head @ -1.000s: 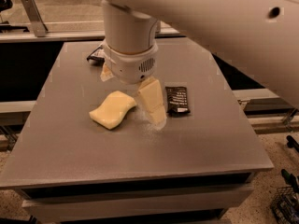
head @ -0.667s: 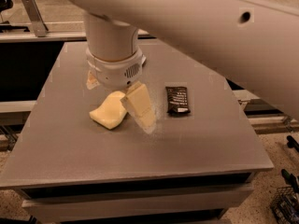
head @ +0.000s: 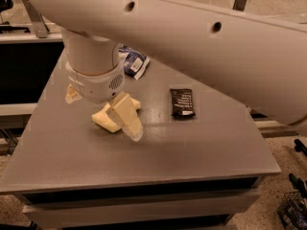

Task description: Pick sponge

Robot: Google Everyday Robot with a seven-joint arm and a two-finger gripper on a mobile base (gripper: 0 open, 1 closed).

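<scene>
The pale yellow sponge (head: pixel 103 120) lies on the grey table (head: pixel 201 143), left of centre. My gripper (head: pixel 102 115) hangs from the white wrist right over it. One pale yellow finger (head: pixel 126 119) slants across the sponge's right part and hides it. The other finger (head: pixel 72 95) shows only as a tip to the left of the wrist. The fingers stand apart, so the gripper is open and holds nothing. Only the sponge's left end and a far corner show. The small black packet (head: pixel 182 103) lies flat to the right of the sponge.
A blue and white packet (head: pixel 133 62) lies at the back of the table behind the wrist. My thick white arm crosses the top of the view. Shelving and floor lie beyond the table edges.
The gripper has moved left and down over the sponge, and its finger now covers the sponge's right part. The view has not moved.
</scene>
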